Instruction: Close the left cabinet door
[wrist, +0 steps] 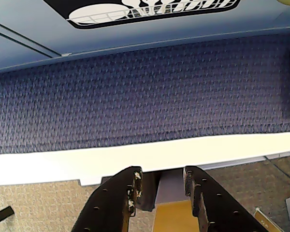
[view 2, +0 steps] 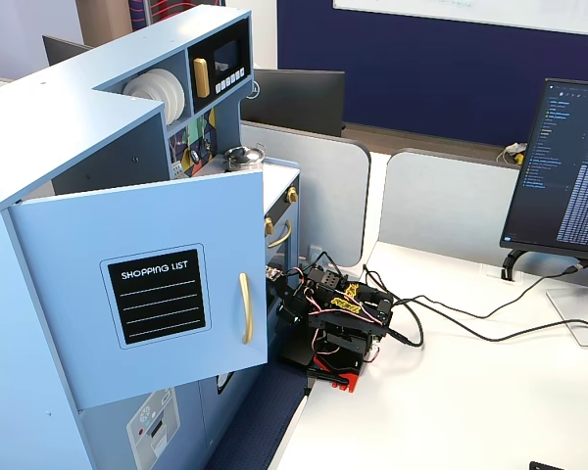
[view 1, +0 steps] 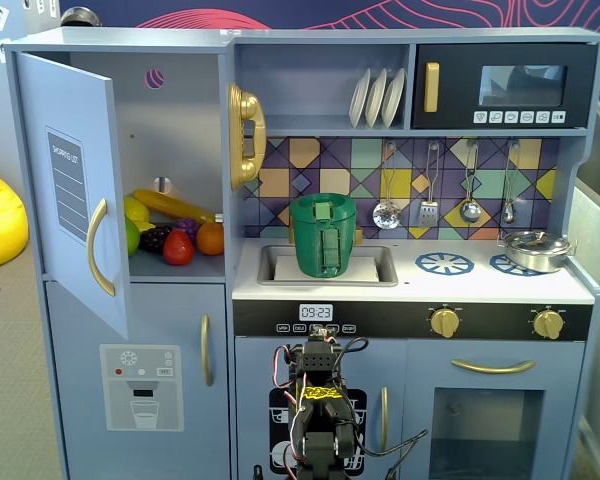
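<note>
The left cabinet door (view 1: 75,190) is light blue and stands swung wide open at the top left of the toy kitchen. Its curved gold handle (view 1: 98,245) faces outward. In the other fixed view the door (view 2: 78,333) shows its black "SHOPPING LIST" label (view 2: 157,294) and gold handle (view 2: 244,307). My arm (view 1: 320,400) sits folded low in front of the kitchen, right of the door and well apart from it; it also shows on the white table (view 2: 338,318). In the wrist view my gripper (wrist: 160,171) points down over the table edge, jaws apart and empty.
Toy fruit (view 1: 170,238) lies in the open compartment. A gold phone (view 1: 246,135) hangs beside it, and a green pot (view 1: 323,235) sits in the sink. Below is the dispenser door (view 1: 140,385). A monitor (view 2: 568,166) and cables (view 2: 451,323) are on the white table (view 2: 451,411).
</note>
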{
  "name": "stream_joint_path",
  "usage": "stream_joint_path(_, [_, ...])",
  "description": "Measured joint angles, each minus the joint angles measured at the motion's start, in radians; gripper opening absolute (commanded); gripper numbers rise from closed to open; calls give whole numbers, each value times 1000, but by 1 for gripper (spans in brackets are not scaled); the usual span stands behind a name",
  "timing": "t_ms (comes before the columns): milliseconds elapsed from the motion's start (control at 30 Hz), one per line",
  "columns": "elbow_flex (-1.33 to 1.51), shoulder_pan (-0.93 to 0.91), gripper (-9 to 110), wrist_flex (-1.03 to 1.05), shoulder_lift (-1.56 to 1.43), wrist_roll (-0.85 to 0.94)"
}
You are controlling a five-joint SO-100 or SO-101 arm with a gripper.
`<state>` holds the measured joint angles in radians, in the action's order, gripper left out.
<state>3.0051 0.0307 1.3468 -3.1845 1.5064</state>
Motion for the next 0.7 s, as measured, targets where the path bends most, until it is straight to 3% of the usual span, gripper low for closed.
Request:
stream_joint_path(533, [0,-31,0,2,0,37])
stream_joint_path(700, [0,81,0,2,0,49])
